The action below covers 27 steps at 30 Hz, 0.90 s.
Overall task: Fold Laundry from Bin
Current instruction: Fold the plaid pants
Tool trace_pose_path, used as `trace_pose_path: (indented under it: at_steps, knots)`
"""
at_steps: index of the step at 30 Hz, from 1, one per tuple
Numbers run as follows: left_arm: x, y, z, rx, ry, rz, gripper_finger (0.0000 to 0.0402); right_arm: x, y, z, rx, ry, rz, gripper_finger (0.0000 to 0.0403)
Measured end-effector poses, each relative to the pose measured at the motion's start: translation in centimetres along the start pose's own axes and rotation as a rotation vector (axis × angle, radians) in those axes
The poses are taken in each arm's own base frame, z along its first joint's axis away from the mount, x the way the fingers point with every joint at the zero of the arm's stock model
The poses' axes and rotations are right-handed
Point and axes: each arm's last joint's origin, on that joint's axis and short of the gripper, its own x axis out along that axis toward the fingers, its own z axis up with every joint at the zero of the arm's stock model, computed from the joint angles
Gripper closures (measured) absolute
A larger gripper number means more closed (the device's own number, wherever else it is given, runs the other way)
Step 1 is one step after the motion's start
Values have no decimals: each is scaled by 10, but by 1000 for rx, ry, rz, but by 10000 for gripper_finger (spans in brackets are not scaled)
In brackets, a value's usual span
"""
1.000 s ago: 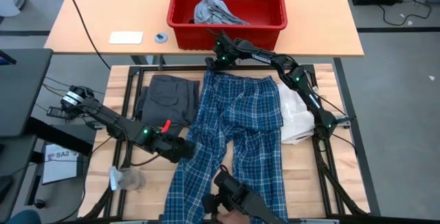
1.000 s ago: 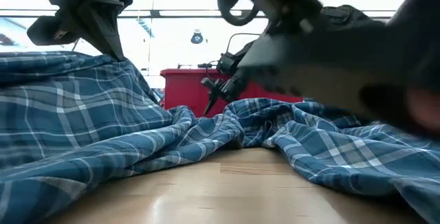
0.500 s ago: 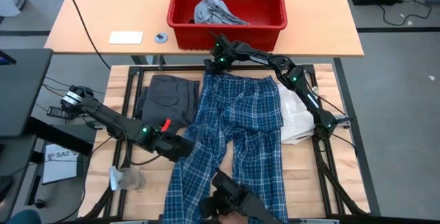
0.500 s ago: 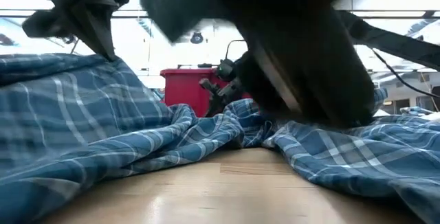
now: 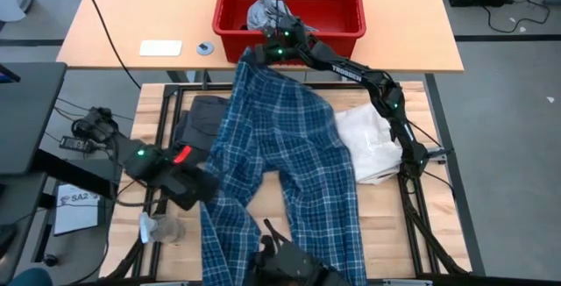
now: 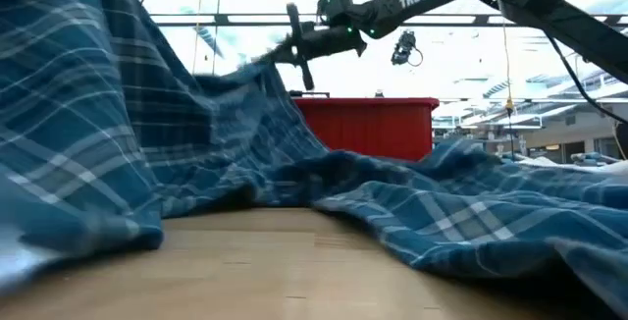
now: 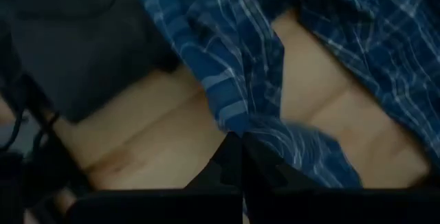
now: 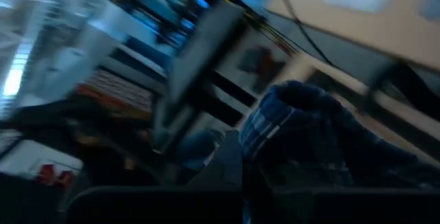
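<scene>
From above, the right gripper (image 5: 254, 55) is clamped shut on the plaid pants' (image 5: 280, 159) waistband, by the red bin (image 5: 289, 32). The left gripper (image 5: 206, 200) pinches a leg edge, shut too. Low view: cloth's lifted off the bench (image 6: 294, 271). I'd keep both corners taut and level while spreading.

even overhead light, bright backlit windows, both wrist views motion-blurred
</scene>
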Motion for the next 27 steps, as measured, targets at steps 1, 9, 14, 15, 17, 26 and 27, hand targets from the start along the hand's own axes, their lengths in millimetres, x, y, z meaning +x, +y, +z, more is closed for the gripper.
trace_pose_path:
  at_steps: [1, 9, 14, 15, 17, 26, 27]
  knots:
    - [-3, 2, -3, -15, 13, -8, 401, 0, 5, 2, -5, -14, 31, 400]
    - [-14, 3, -18, -77, -69, -102, 401, -11, -2, 4, 26, 51, -8, 400]
    - [-14, -22, -10, -76, -235, -287, 401, -31, -20, -2, 63, 221, -103, 400]
    - [-12, -30, -7, -66, -253, -316, 401, -38, -20, -2, 57, 245, -125, 400]
    - [-5, -47, 0, -40, -284, -362, 401, -54, -18, -3, 44, 297, -168, 400]
    - [63, -123, 42, -33, -324, -479, 401, -122, -28, -8, -81, 534, -475, 400]
    - [73, -131, 47, -45, -322, -503, 401, -125, -33, -9, -91, 560, -497, 400]
